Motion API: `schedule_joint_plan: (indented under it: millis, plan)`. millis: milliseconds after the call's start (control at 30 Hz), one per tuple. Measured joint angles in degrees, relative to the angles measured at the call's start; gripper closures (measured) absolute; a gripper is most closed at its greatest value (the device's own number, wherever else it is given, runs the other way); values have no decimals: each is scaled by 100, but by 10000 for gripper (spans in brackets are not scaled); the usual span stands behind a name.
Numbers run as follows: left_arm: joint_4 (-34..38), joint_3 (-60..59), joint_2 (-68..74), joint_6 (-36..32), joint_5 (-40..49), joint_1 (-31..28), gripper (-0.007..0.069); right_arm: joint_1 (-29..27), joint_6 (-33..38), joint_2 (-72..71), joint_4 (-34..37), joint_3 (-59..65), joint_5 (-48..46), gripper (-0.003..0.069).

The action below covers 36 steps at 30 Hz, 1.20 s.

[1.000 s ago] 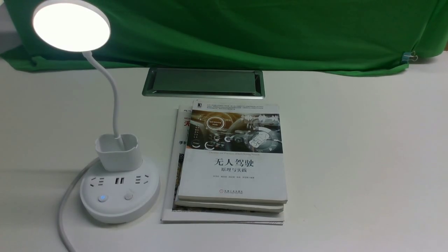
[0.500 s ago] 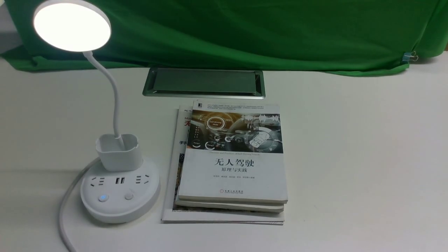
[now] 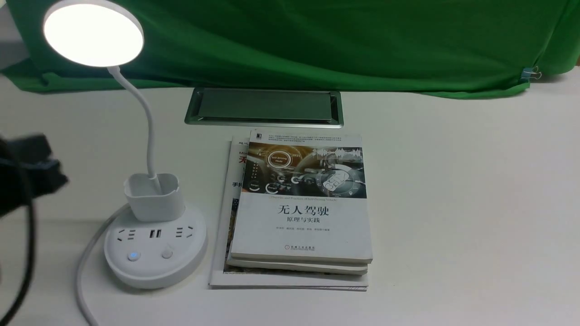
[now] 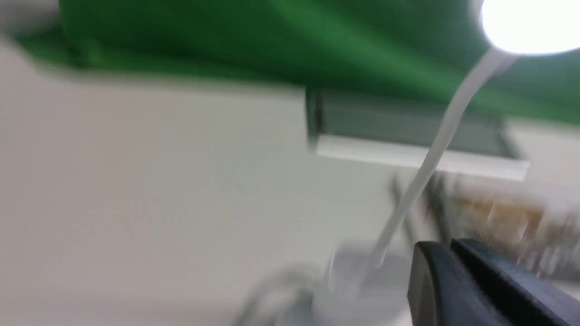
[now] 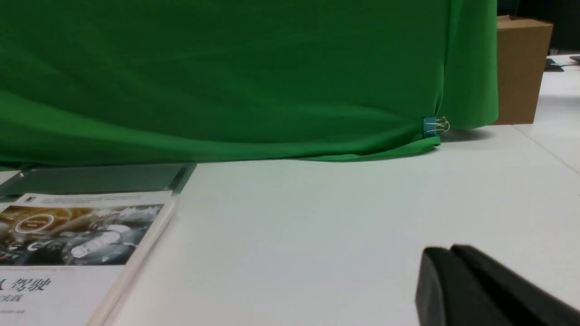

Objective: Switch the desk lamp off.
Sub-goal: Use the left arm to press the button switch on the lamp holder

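Note:
The white desk lamp (image 3: 154, 244) stands at the front left of the table, lit, its round head (image 3: 93, 34) glowing. A thin neck (image 3: 147, 122) rises from a small cup (image 3: 154, 197) on the round base, which has sockets, a lit blue button (image 3: 133, 256) and a plain button (image 3: 167, 253). My left arm shows blurred at the left edge of the front view, left of the lamp; its gripper (image 4: 448, 246) is shut and empty. The left wrist view shows the lamp (image 4: 430, 149) blurred. My right gripper (image 5: 446, 251) is shut and empty, low over bare table.
A stack of books (image 3: 301, 203) lies right of the lamp base. A metal cable hatch (image 3: 263, 106) is set in the table behind them. A green cloth (image 3: 317, 40) hangs at the back. The lamp's white cord (image 3: 84, 271) runs off the front edge. A cardboard box (image 5: 521, 68) stands far right.
My left arm has come into the front view at the left edge, blurred with motion. The lamp stays lit and nothing else has moved.

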<state>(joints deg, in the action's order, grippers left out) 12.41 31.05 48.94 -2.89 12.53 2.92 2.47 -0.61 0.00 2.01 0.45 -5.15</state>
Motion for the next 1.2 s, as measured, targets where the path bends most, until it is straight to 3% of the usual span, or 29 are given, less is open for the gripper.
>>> schedule_joint_plan:
  millis: [67,167,333,633,933,1200]
  plan:
    - [154,101,425,-66,598,-4,606,0,0,0,0,0,0,624]
    - [489,475,1066,-689,1559,39,606,0,0,0,0,0,0,624]
    - [590,1130,1801,-1176,2299,511,606,0,0,0,0,0,0,624]
    - [-1149,1726,3103,125,2806,1767,606,0,0,0,0,0,0,624]
    - [-1761,2052,3836,521,2807,1904,606,0,0,0,0,0,0,624]
    - [-1842,2052,4360,612,2431,1904,606,0,0,0,0,0,0,624]
